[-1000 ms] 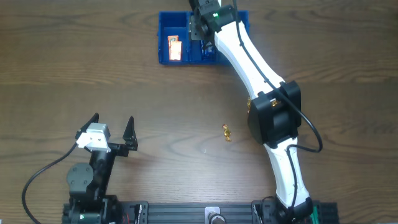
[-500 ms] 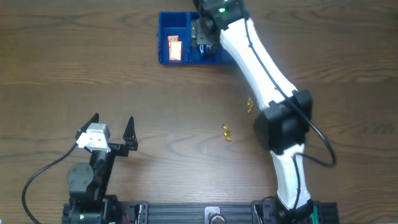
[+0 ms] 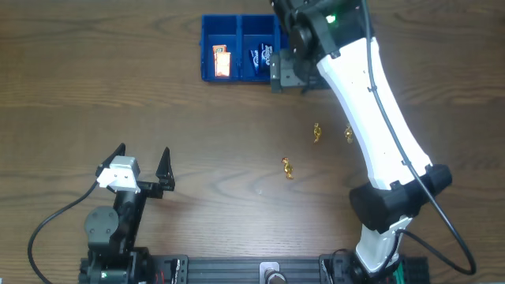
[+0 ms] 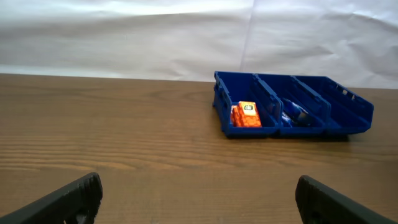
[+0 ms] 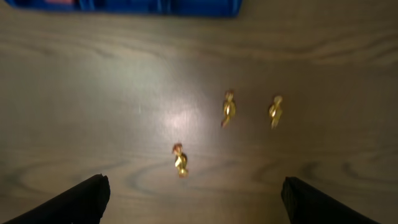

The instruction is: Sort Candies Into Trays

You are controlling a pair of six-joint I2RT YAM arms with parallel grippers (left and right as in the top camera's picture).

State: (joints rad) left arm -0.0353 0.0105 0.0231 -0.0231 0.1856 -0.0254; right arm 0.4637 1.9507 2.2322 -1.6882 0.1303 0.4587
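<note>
A blue tray with three compartments stands at the table's far middle. Orange candy lies in its left compartment and two dark blue candies in the middle one; the same tray and orange candy appear in the left wrist view. Three gold-wrapped candies lie on the wood, seen from the right wrist as. My right gripper hangs high above them, open and empty. My left gripper rests open near the front left.
The brown wooden table stretches bare on the left half. The right arm runs diagonally across the right side. A white wall rises behind the table's far edge.
The right arm has swung away from the tray toward the near right, uncovering two more gold candies. The left arm has not moved.
</note>
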